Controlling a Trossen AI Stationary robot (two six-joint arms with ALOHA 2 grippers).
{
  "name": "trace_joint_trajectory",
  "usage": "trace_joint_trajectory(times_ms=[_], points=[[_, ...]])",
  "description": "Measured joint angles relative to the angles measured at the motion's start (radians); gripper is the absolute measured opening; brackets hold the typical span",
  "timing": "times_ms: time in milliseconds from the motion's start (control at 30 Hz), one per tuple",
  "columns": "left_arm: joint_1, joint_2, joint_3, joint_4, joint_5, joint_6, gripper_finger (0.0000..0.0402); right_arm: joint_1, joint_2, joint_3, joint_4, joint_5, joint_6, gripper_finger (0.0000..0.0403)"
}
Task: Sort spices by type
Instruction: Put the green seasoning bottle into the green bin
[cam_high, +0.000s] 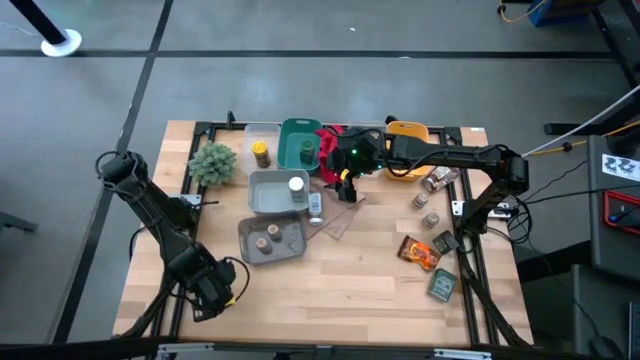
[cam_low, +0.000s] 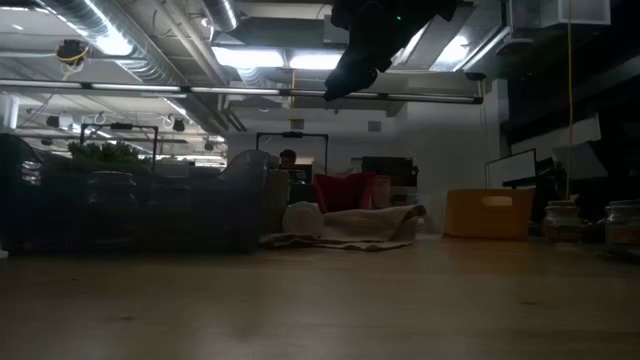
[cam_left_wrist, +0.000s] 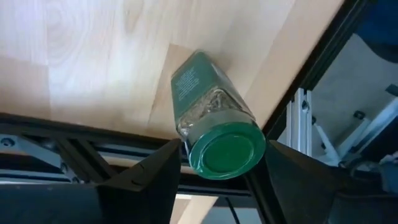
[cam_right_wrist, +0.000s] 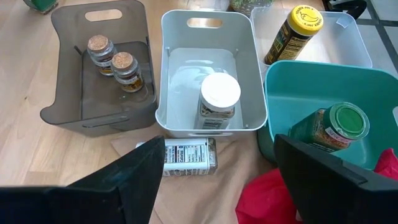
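Note:
My left gripper is at the table's near left corner, part open around a clear jar with a green lid. My right gripper hangs open over the middle of the table, above a white-lidded jar that lies on its side on a tan cloth. Two cork-lidded jars stand in the dark grey bin, a white-lidded jar in the white bin, a green-lidded jar in the teal bin, and a yellow-lidded jar in the clear bin. My left gripper is around the green-lidded jar at its lid end, not yet pinched between the two fingers, one on each side of the lid. The lid faces back toward the wrist and the jar's body points away from the fingers, over the table top.
A bushy plant stands at the far left and a yellow bin at the far right. Several loose jars, an orange packet and a dark green packet lie on the right side. A red cloth lies by the teal bin.

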Motion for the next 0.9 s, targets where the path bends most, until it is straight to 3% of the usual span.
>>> trace_joint_trajectory(times_ms=[433, 900], points=[[-0.013, 0.000, 0.000, 0.030, 0.003, 0.016, 0.0299, 0.001, 0.000, 0.000, 0.000, 0.000, 0.000, 0.0301], [-0.092, 0.000, 0.000, 0.036, -0.122, 0.009, 0.0308, 0.001, 0.000, 0.000, 0.000, 0.000, 0.000, 0.0301]])
